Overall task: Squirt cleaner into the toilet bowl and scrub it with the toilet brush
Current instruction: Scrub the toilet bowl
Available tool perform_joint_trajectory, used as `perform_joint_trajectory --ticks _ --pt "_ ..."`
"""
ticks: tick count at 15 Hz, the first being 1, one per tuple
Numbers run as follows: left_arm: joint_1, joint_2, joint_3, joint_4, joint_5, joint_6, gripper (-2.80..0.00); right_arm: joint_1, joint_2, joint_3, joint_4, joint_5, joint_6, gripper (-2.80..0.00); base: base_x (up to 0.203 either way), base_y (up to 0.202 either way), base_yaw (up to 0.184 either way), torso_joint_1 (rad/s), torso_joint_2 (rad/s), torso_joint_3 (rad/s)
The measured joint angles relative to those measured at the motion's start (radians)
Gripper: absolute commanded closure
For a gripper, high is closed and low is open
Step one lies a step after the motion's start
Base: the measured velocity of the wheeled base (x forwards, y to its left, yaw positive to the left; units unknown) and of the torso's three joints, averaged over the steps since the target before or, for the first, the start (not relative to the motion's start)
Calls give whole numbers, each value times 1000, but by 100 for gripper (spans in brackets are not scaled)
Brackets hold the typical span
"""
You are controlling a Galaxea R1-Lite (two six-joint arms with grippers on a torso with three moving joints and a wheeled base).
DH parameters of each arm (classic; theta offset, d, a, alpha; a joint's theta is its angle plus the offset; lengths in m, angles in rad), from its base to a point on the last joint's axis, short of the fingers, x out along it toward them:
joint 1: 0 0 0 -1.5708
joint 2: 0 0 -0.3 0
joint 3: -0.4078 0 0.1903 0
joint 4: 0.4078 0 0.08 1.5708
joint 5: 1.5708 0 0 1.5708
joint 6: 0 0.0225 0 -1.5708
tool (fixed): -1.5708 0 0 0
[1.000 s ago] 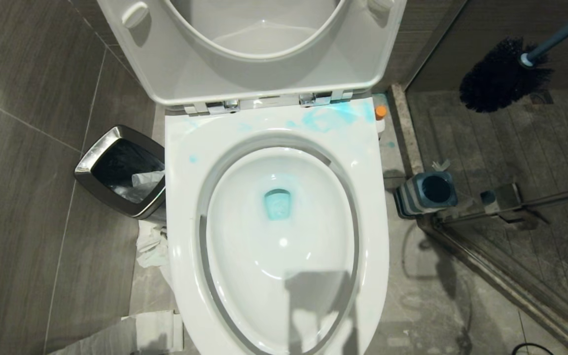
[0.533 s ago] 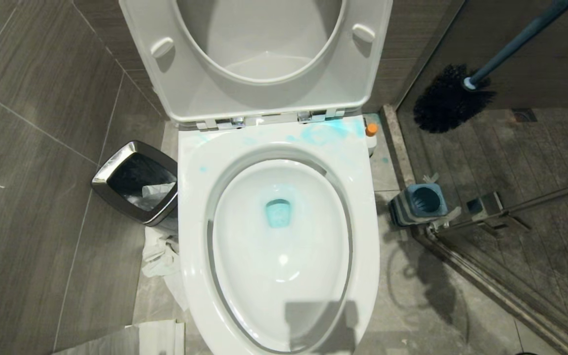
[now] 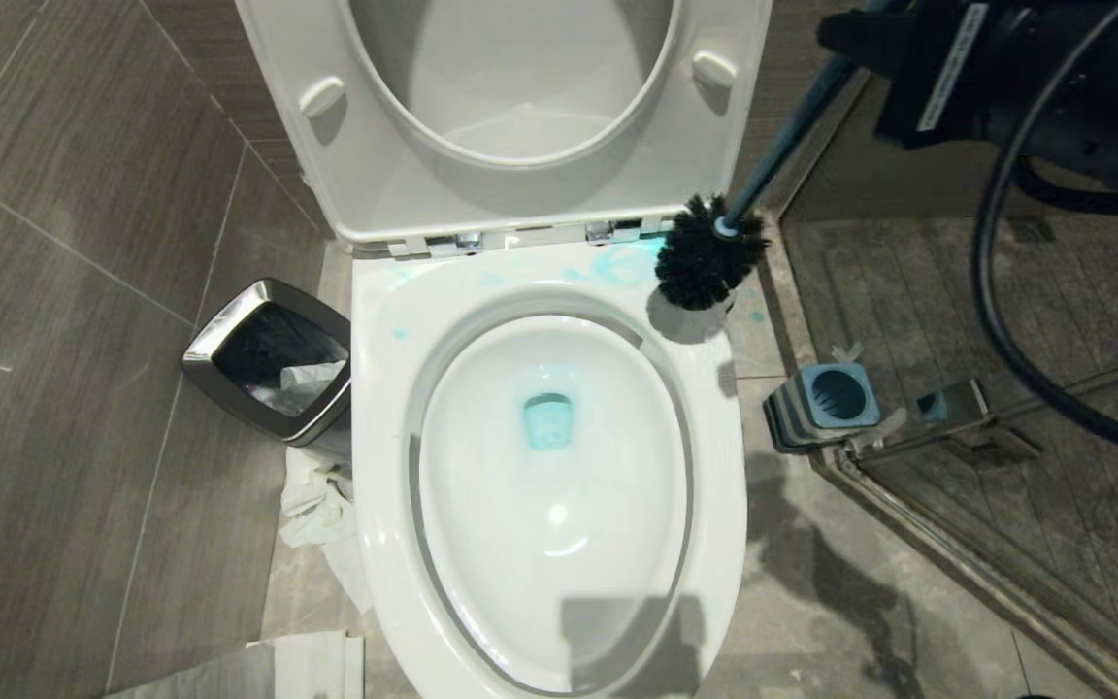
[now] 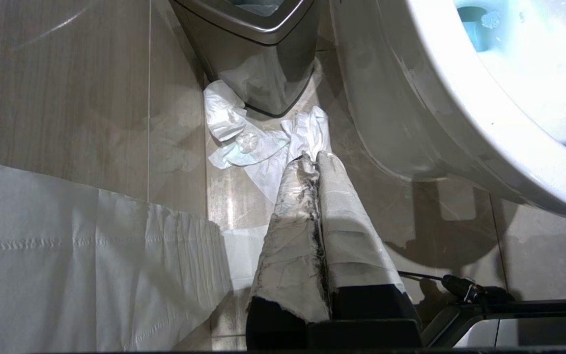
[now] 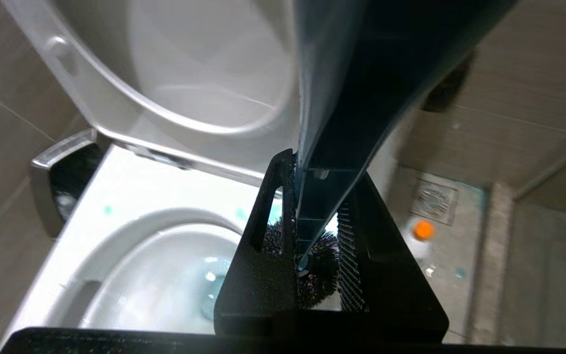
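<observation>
Head view, brush: the long slim dark-blue toilet brush (image 3: 714, 254) slants down from the upper right, its round black bristle head over the back right corner of the rim, likely angled so it can drop into the basin.
Head view, bowl: the large glossy white oval porcelain toilet bowl (image 3: 379, 427) stands with lid and seat raised, leaving it clear for scrubbing.
Head view, cleaner: the turquoise-blue translucent cleaner (image 3: 547, 421) pools at the drain; pale smears mark the back rim.
Head view, stand: the square blue-grey ribbed stand (image 3: 826, 403) sits empty on the floor right of the bowl.
Left wrist view, left pincer (image 4: 316, 164): pressed fully together, holding nothing, parked low by the bowl's left side near crumpled white tissue (image 4: 248, 137).
Right wrist view, right pincer (image 5: 312, 236): clamped on the brush handle, bristles showing beyond the black fingers (image 5: 263, 275).
</observation>
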Motion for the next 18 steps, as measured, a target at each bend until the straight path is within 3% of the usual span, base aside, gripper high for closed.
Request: perform_joint_trajectory --ticks 7,13,18 --pt "0 0 0 0 0 0 0 178 206 -166 -6 -99 2 0 0 0 0 0 0 0" --pt "0 0 0 0 0 -2 0 189 296 -139 -9 -130 71 0 0 0 0 0 0 0" --pt "0 0 0 0 0 -4 0 148 390 -173 -53 -133 91 0 0 0 0 0 0 0"
